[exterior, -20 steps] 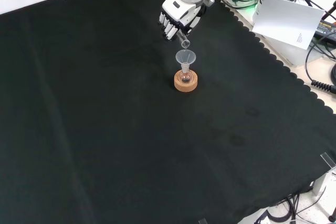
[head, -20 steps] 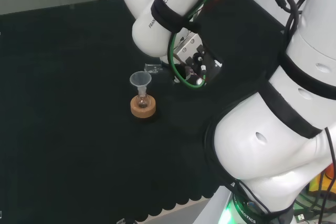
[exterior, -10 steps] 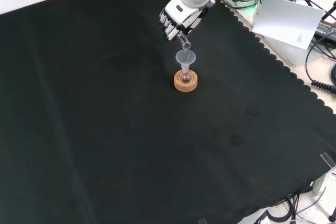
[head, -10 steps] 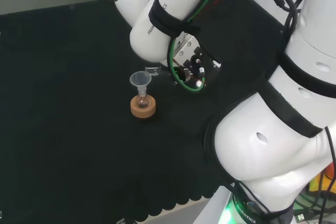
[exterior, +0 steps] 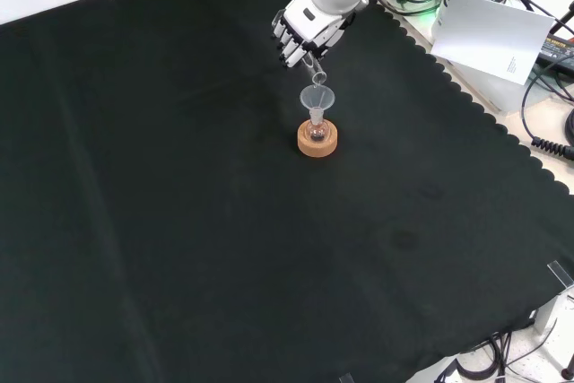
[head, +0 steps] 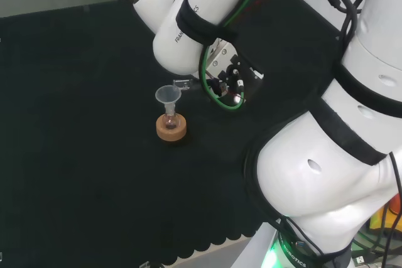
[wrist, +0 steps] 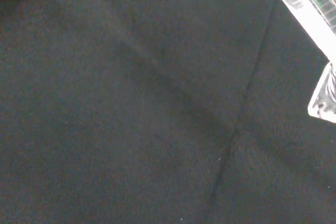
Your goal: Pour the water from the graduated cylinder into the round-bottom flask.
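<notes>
- Graduated cylinder [exterior: 314, 67] is held by the hand [exterior: 296, 35], tipped steeply, mouth pointing down toward the funnel [exterior: 317, 97] in the front view. Wrist view shows its clear ribbed body [wrist: 304, 1] close up, running diagonally past the palm, with the clear base edge [wrist: 324, 98] beside it. Cannot tell how much water is left inside.
- Desk [exterior: 179, 221] is covered in black cloth with a scalloped edge on the front view's right side. Cloth takes up most of the wrist view [wrist: 131, 119], with creases across it.
- White arm links [head: 326, 167] stand at the head view's right; one link [head: 188, 36] hangs over the pour spot and hides most of the hand there.
- Hand: fingers curled round the cylinder, clamped on it. In the front view it sits just above and slightly left of the funnel.
- Cork ring stand [exterior: 317, 140] sits on the cloth in the upper middle of the front view; in the head view [head: 171, 128] it is left of the arm links.
- Round-bottom flask [exterior: 317, 130] is upright in the cork ring, small, with a reddish tint at the bulb. Head view shows it too [head: 170, 120].
- Funnel sits in the flask neck, clear, wide end up [head: 168, 95]. Cylinder tip [head: 182, 83] is just beside the funnel rim in the head view; cannot tell whether they touch.
</notes>
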Motion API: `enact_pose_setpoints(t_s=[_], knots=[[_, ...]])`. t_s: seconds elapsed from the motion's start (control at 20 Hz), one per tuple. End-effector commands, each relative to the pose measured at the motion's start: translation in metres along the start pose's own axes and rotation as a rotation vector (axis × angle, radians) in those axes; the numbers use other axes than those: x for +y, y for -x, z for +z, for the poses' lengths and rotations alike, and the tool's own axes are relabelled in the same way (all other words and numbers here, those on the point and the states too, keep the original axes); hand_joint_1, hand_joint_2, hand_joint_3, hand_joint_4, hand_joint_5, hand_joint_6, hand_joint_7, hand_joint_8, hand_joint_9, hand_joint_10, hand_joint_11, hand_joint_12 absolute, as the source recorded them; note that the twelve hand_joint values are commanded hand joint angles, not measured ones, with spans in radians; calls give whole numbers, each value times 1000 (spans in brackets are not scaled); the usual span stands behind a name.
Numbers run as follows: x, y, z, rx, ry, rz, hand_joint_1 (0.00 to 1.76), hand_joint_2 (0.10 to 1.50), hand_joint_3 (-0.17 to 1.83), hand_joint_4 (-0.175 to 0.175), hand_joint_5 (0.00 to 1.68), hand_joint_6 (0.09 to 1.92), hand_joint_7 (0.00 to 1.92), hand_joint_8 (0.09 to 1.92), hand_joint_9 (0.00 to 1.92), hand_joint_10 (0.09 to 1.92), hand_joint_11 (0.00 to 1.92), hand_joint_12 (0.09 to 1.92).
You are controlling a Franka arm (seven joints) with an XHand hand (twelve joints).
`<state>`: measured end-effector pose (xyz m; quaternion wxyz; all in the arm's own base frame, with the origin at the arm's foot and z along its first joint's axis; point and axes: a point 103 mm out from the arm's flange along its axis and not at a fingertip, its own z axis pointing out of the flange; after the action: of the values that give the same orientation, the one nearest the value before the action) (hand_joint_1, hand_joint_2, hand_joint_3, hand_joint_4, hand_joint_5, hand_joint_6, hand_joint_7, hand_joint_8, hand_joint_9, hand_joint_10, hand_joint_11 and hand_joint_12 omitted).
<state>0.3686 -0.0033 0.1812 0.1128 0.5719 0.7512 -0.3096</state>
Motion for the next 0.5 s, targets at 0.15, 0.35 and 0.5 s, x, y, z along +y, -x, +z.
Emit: enact_pose_setpoints(t_s=[0.15, 0.35, 0.5], knots=[[1, 1, -2, -28, -11, 3, 1089, 1170, 0, -76, 886, 1153, 1076, 537, 1386, 87, 1298, 731], [2, 2, -2, -38, -13, 8, 1089, 1170, 0, -77, 886, 1153, 1076, 537, 1387, 87, 1298, 730], [2, 3, -3, -48, -14, 12, 1089, 1170, 0, -77, 887, 1153, 1076, 537, 1387, 87, 1298, 729]])
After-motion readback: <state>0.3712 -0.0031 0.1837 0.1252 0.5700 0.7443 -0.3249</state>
